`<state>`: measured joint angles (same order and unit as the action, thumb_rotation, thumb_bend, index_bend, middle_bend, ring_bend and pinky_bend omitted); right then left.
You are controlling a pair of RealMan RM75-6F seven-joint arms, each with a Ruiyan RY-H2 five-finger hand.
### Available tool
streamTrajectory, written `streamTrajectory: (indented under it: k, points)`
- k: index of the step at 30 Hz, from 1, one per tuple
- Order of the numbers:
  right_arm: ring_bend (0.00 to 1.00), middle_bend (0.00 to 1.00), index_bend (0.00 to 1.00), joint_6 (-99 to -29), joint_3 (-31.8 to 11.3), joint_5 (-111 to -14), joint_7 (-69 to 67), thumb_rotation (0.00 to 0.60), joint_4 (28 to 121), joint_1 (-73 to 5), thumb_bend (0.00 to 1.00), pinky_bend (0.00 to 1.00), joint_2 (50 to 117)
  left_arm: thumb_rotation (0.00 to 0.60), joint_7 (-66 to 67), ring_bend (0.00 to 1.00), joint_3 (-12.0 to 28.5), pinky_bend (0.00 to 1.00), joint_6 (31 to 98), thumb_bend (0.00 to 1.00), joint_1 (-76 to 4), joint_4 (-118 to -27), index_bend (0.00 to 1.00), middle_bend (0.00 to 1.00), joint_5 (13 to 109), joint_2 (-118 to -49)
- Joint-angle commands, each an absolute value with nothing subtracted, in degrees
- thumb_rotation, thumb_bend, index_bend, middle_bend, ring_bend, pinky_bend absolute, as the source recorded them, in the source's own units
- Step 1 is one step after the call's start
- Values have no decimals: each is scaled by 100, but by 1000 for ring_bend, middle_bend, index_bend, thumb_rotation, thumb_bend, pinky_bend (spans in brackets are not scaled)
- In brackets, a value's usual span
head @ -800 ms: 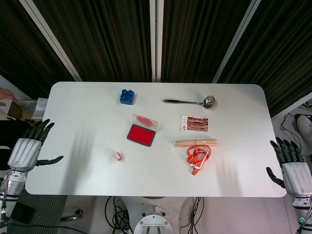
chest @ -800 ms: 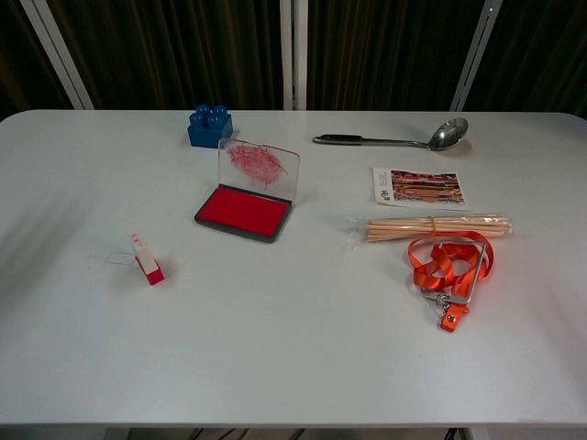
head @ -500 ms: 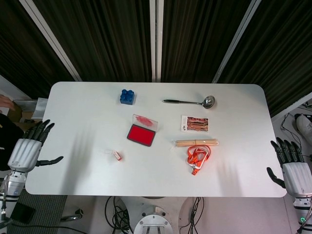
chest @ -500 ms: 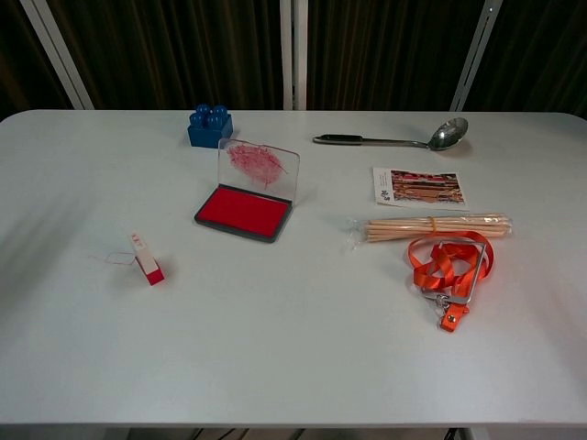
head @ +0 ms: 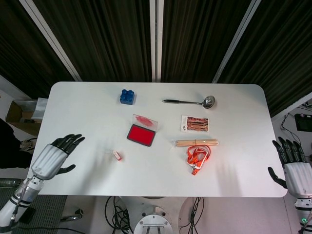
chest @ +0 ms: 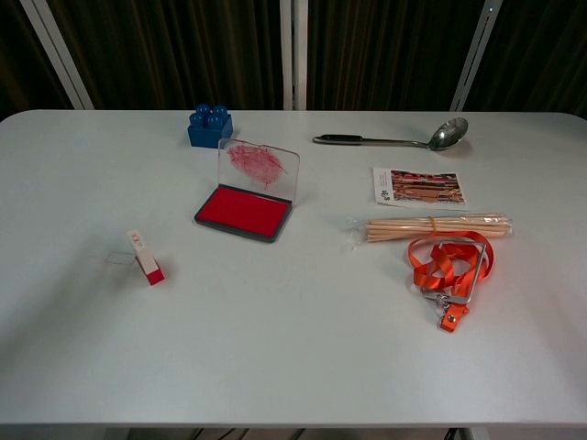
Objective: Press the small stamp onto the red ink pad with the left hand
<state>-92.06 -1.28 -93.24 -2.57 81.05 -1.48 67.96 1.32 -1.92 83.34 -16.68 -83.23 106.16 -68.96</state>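
The small stamp (head: 116,155) lies on its side on the bench (head: 87,117), apart from the left hand (head: 52,157), to its right, with the red ink pad (head: 141,134) open further right and beyond. The left hand is spread and holds nothing. A slip is judged likely: the stamp is small and lying flat, so it could be nudged away or pinched askew. Compared with 0.8 s ago, the left hand has been brought inward over the bench edge; the right hand (head: 294,169), open and empty, is almost unmoved.

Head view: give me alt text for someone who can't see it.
The small stamp lies on the white table, just left of the open red ink pad. The left hand hovers open at the table's left edge, the right hand beyond the right edge.
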Motion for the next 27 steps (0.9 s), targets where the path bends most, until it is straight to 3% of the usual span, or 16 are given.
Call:
streamTrajectory:
  k: [1, 2, 4, 18, 27]
  points:
    - [0, 0, 0, -9201, -131, -9314, -254, 600, 8116, -147, 229, 0, 6794, 600, 242, 692, -266, 900, 7869, 96, -2104, -8185, 153, 292, 10881, -7159]
    - [0, 0, 0, -9191, -126, -9307, -253, 600, 8115, -144, 229, 0, 6794, 600, 228, 760, -266, 957, 7765, 98, -2191, -8139, 152, 303, 10905, -7221]
    - [0, 0, 0, -9155, -108, -9290, -237, 600, 8107, -139, 229, 0, 6792, 600, 279, 799, -254, 989, 7577, 100, -2375, -7936, 152, 286, 10982, -7391]
    - [0, 0, 0, -9069, -107, -9226, -236, 600, 8063, -141, 230, 0, 6802, 600, -79, 800, -343, 989, 6891, 123, -3153, -7023, 215, 256, 11012, -8262]
    - [0, 0, 0, -9015, -95, -9229, -208, 600, 8064, -163, 229, 0, 6813, 600, -226, 803, -477, 989, 6637, 144, -3443, -6266, 276, 293, 10949, -8818]
